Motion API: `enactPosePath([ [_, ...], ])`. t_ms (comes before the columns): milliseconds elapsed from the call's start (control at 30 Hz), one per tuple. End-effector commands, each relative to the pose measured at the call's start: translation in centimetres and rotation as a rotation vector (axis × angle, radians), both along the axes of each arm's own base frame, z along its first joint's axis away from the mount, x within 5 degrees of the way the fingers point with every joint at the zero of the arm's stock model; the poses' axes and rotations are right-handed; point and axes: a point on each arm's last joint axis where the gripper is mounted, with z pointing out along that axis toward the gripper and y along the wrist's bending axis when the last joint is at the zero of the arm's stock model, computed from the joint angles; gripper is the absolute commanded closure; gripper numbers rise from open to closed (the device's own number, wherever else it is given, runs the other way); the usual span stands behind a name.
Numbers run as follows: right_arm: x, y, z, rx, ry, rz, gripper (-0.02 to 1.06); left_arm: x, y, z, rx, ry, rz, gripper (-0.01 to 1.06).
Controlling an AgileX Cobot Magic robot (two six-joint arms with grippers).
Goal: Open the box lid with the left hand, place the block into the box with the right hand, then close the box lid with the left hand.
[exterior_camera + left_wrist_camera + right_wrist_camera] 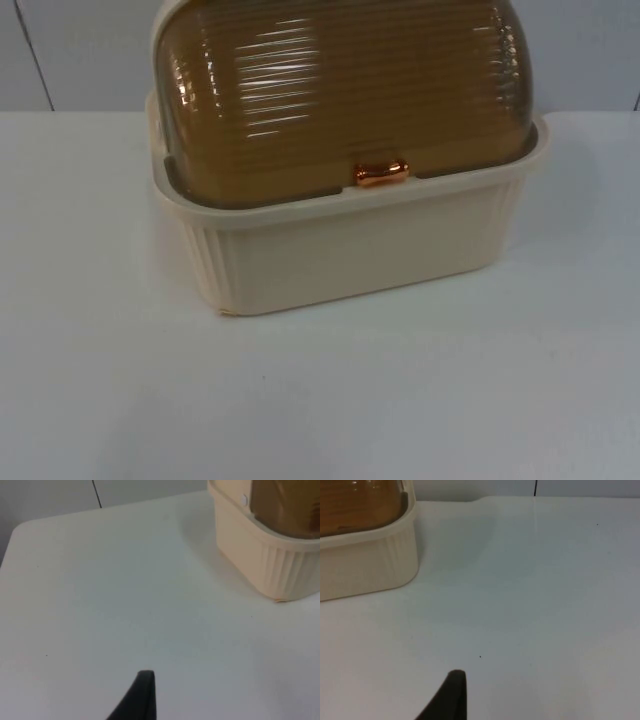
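Against the partition wall [80, 50], box [350, 250] lid [340, 90] closed; end effector states indiscernible.

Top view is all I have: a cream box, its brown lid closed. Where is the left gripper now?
Observer: The left gripper hangs over the bare white table, apart from the box.
Operator: And the right gripper?
Observer: The right gripper is over the table at the other end of the box, also apart from it.
Operator: Anything on the end wall of the box?
Observer: A small round stud sits near its rim, beside the brown lid.
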Motion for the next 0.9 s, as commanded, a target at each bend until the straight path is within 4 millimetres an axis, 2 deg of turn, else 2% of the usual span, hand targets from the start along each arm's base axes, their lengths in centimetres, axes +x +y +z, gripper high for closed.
enactPosePath([
  [0, 0.09, 0.01, -0.12, 0.004, -0.004, 0.002, 0.0, -0.01, -0.02, -0.15, -0.029, 0.009, 0.008, 0.0],
  [867, 0.09, 0.01, -0.12, 0.004, -0.004, 0.002, 0.0, 0.02, 0.22, -0.13, -0.043, 0.008, 0.046, 0.0],
])
